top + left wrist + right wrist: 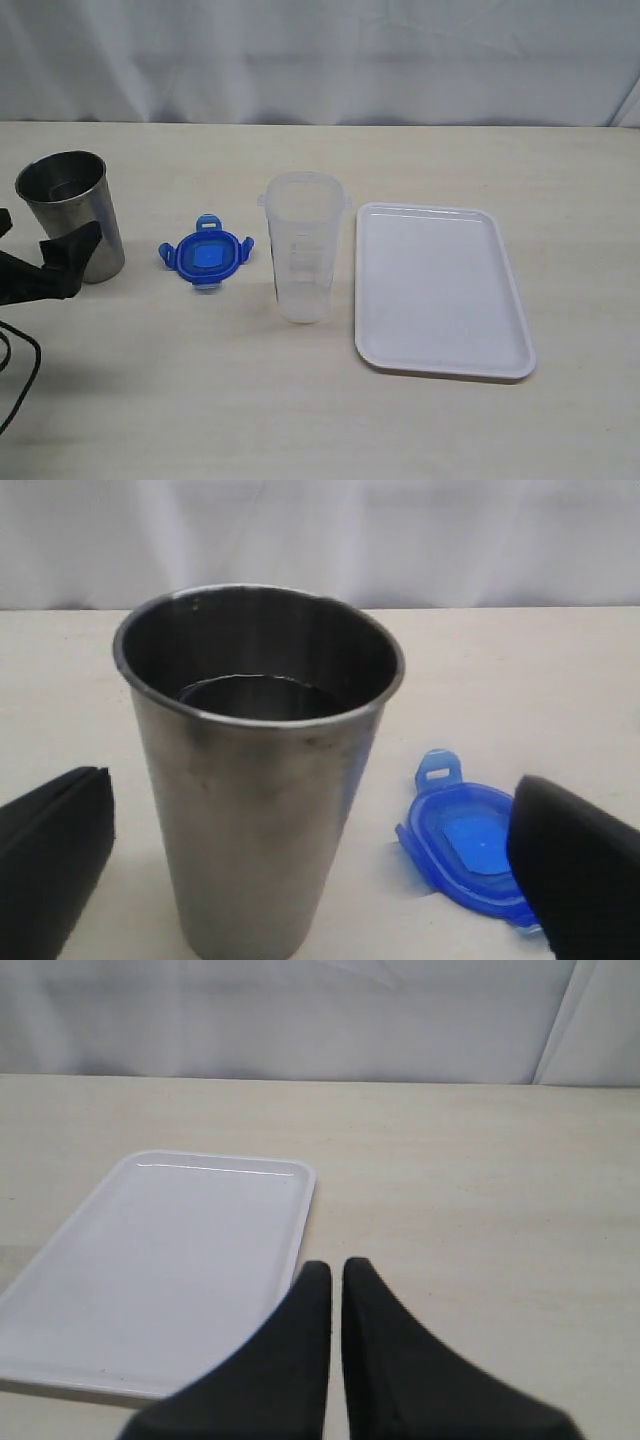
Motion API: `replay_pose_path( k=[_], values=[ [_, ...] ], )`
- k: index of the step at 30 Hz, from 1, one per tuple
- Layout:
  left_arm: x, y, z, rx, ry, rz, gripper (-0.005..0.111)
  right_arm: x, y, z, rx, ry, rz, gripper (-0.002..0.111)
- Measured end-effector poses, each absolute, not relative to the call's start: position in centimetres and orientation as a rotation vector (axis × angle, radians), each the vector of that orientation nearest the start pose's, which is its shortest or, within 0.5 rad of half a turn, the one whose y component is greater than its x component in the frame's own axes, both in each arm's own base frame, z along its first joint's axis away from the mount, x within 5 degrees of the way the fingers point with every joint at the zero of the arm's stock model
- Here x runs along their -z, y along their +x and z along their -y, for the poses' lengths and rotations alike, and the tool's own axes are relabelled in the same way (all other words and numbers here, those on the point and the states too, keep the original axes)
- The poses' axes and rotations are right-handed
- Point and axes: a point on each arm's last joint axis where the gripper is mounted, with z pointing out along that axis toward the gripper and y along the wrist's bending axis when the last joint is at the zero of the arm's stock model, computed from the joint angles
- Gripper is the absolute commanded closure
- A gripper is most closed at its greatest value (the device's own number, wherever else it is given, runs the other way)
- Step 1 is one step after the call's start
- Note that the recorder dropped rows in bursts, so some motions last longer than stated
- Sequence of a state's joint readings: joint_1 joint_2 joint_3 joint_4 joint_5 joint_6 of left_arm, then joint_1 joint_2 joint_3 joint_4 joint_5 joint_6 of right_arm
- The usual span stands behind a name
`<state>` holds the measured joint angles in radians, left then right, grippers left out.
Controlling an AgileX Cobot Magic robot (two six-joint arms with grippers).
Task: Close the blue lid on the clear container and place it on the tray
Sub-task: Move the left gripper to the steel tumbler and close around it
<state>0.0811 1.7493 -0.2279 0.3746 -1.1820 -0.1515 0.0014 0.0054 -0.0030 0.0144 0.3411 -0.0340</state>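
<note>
Container (303, 250) stands open on the tabletop (300, 400). Lid (205, 255) lies flat just left of it and tray (440, 290) just right, ready for drop-off. Left jaws are spread wide, flanking the steel cup (70, 215) past the lid, prob. staging a cup grasp. Right jaws are clenched and empty on the container's tray side.

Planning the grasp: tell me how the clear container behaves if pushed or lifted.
The clear container stands tall on a narrower base, so a high push would probably tip it. It looks empty and thin-walled, so likely light.

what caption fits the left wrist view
Open left gripper faces the steel cup; blue lid lies beside it.
</note>
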Motion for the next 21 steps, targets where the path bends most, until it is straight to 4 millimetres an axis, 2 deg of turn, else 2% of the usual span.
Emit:
replay_pose_path(
  k=[10, 21],
  values=[
    [-10.5, 24.6, 1.0, 0.283, 0.123, -1.883, 0.002, -18.3, 5.4, -0.1, 0.009, -0.023, -1.827, 0.104],
    [-9.0, 25.2, 0.8, 0.279, 0.104, -1.921, 0.002, -18.3, 5.4, -0.1, 0.009, -0.023, -1.827, 0.104]
  ],
)
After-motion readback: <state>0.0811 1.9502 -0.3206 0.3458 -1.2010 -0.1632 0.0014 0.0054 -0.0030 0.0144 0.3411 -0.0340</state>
